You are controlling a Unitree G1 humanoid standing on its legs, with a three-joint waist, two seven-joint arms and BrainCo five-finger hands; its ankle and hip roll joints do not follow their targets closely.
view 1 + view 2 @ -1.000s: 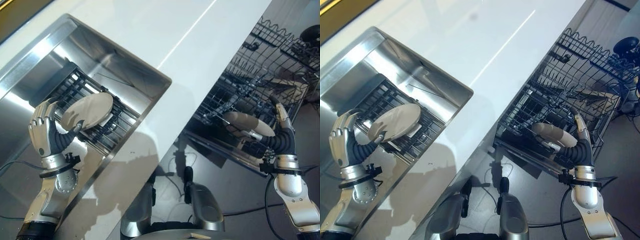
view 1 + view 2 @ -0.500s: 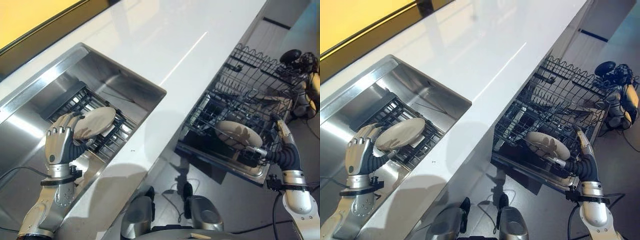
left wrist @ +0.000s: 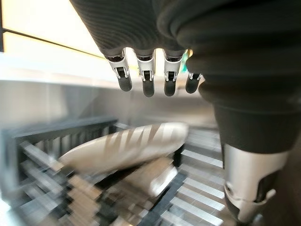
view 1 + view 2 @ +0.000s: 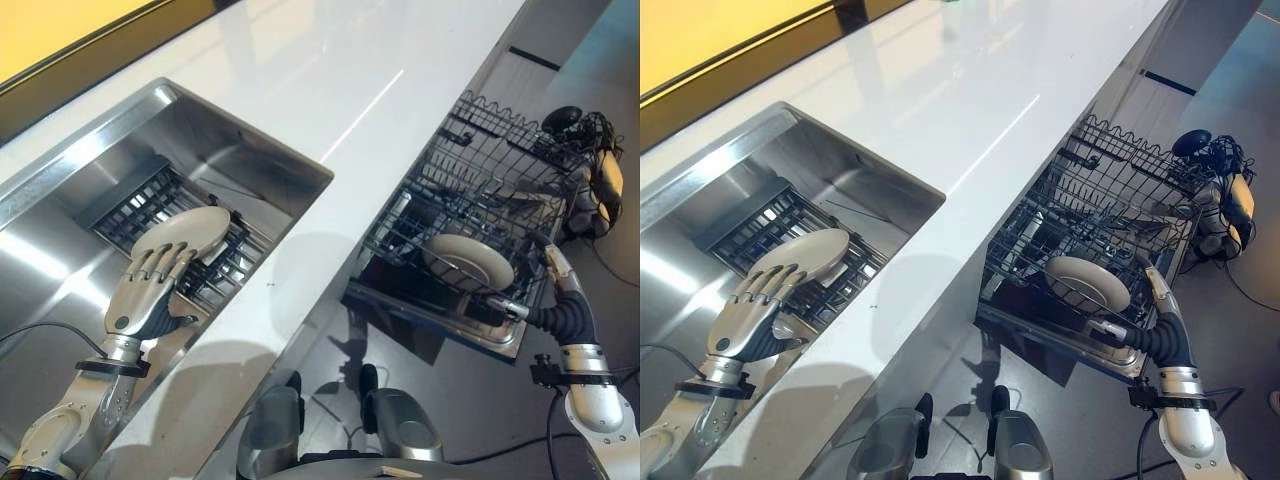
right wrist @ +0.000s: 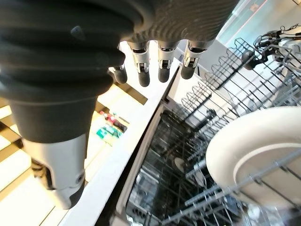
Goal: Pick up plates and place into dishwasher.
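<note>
At lower left, the left hand hovers with fingers spread over a plate on the sink rack. At right, the right hand, fingers straight and empty, sits beside a plate in the dishwasher rack.

I can't make out any readable text, label, number or sign on anything from here.

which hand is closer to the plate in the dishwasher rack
Right. The right hand sits at the rack's near edge, fingers straight, just beside the plate without holding it. The left hand is far across the counter, open over the other plate in the sink.
</note>
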